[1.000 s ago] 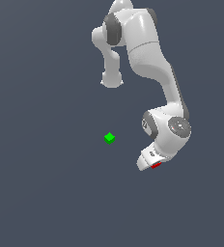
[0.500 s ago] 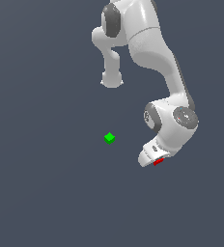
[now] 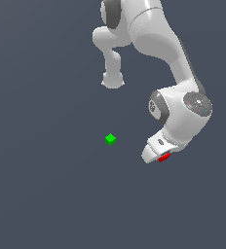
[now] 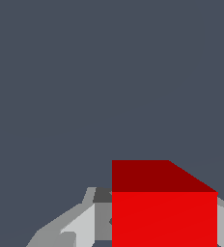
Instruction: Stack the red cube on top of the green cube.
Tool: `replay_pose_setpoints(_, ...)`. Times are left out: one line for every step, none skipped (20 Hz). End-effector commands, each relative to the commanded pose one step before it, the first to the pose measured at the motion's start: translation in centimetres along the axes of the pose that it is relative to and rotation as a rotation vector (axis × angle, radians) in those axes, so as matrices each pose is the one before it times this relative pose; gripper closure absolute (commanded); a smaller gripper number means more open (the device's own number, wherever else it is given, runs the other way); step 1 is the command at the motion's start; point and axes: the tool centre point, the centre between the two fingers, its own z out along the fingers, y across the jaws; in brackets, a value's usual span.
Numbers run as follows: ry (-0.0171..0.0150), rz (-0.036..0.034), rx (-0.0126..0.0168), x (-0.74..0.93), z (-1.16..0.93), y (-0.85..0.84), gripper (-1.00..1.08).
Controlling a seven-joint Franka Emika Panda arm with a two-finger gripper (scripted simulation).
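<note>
Exterior view, left to right. Flat dark grey-blue surface, plain, fills the frame. Green cube sits on it a little left of centre, alone, one corner turned toward the camera, nothing touching it.

Right of the green cube, well apart from it: white robot arm enters from the upper edge, bends down through a bulky rounded wrist joint, ends low at the hand. Hand points downward and toward the exterior view's left. A sliver of the red cube shows at the hand's tip, mostly hidden beneath the white housing. Red cube lies to the exterior view's right of the green one and slightly lower in the frame. Cannot tell from this view whether the red cube touches the surface or is lifted off it.

Wrist view. Red cube looms large, one bright face toward the camera, a darker face above it. Grey fingers flank it on both sides, set close against its faces; the hand appears clenched on the red cube. Behind, only plain grey-blue surface. Green cube not seen in this view.
</note>
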Motion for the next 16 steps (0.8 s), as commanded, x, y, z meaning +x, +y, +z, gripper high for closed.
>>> replay_pose_setpoints(-0.00105,-0.00006,0.00019,0.038,-0.42,-0.004,1.08)
replay_pose_setpoints(0.0,0.0,0.0,0.033,-0.016,0.002,1.08)
replay_pose_setpoints(0.0,0.0,0.0,0.012,0.003,0.001,1.08)
replay_pose_setpoints(0.00095,-0.00005,-0.00022,-0.012,0.049,-0.003,1.08)
replay_pose_setpoints(0.0,0.0,0.0,-0.013,0.003,0.008,1.08)
replay_pose_setpoints(0.0,0.0,0.0,-0.039,0.01,0.024,1.08)
replay_pose_setpoints(0.0,0.0,0.0,-0.065,0.017,0.04,1.08)
replay_pose_setpoints(0.0,0.0,0.0,-0.092,0.024,0.057,1.08)
replay_pose_setpoints(0.0,0.0,0.0,-0.119,0.031,0.073,1.08)
replay_pose_setpoints(0.0,0.0,0.0,-0.146,0.039,0.09,1.08)
replay_pose_setpoints(0.0,0.0,0.0,-0.174,0.046,0.108,1.08)
replay_pose_setpoints(0.0,0.0,0.0,-0.203,0.054,0.126,1.08)
replay_pose_setpoints(0.0,0.0,0.0,-0.233,0.062,0.144,1.08)
replay_pose_setpoints(0.0,0.0,0.0,-0.264,0.07,0.163,1.08)
replay_pose_setpoints(0.0,0.0,0.0,-0.295,0.078,0.184,1.08)
replay_pose_setpoints(0.0,0.0,0.0,-0.329,0.087,0.204,1.08)
